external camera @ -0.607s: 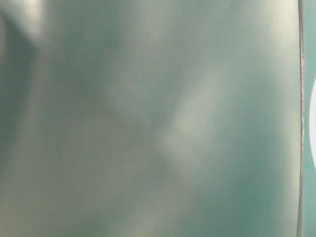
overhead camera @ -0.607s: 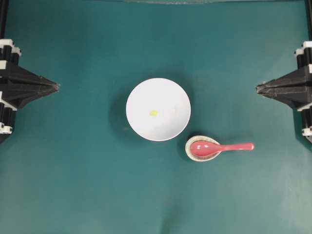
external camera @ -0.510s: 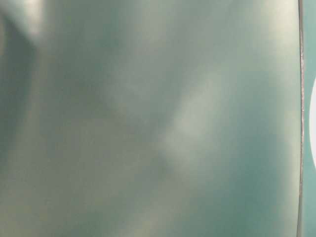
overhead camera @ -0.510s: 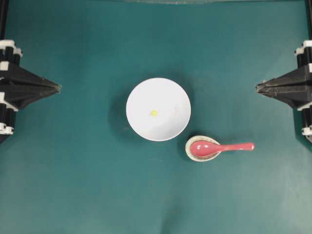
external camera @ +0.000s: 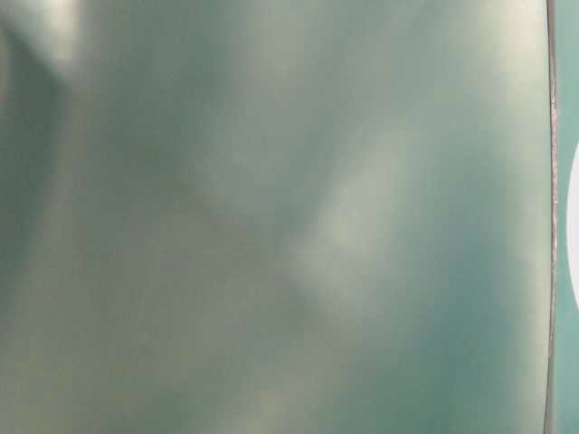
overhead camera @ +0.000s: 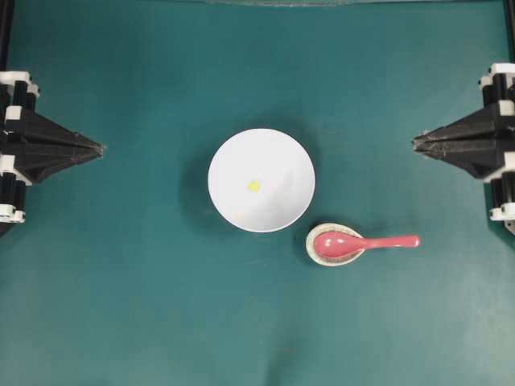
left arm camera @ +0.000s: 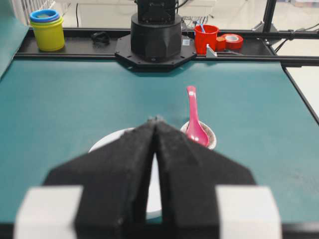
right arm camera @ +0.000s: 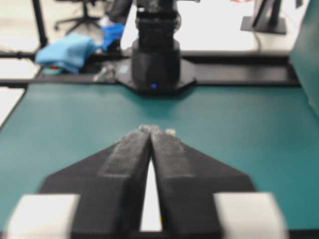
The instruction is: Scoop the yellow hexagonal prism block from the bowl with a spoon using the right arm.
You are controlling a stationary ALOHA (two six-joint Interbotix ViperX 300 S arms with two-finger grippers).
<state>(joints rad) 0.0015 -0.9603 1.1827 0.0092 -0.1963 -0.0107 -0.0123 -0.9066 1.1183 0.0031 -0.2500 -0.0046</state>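
Robot lab: teal bench (overhead camera: 121, 305), arm base (left arm camera: 155, 37), tape roll (left arm camera: 232, 41).

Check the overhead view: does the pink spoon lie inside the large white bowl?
No, the spoon rests with its head in the small speckled dish, beside the bowl and outside it.

L end effector (left arm camera: 156, 121) closed; spoon (left arm camera: 193, 119) in dish (left arm camera: 211, 141).

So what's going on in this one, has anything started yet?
Nothing is being handled. The left pincer and right pincer sit at opposite edges of the table, tips together and empty. The yellow block lies in the white bowl. The pink spoon rests untouched with its head in a small speckled dish beside the bowl.
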